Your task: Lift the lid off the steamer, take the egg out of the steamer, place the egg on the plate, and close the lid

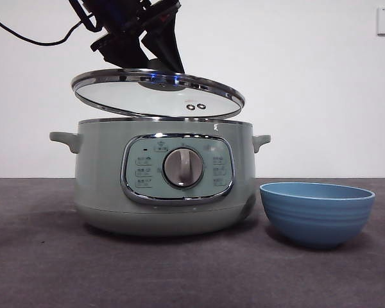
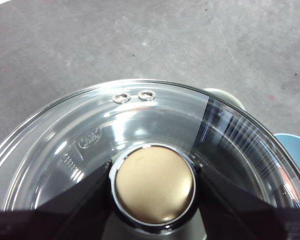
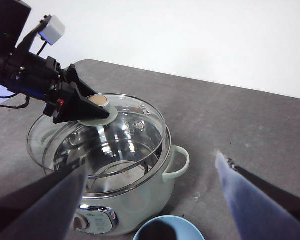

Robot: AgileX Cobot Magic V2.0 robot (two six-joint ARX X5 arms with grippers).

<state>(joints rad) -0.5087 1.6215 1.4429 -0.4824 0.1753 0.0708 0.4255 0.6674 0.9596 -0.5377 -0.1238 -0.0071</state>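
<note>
Currently we have the left gripper clamped on the knob, lid held just above the steamer, tilted, clear of the rim. We'd lower it straight down onto the steamer before letting go, keeping the grip centred so the glass doesn't swing or clip the rim. Right gripper waits above the steamer front with jaws wide apart, plate just beside the pot. Egg isn't visible inside; the basket shows through the glass.
</note>
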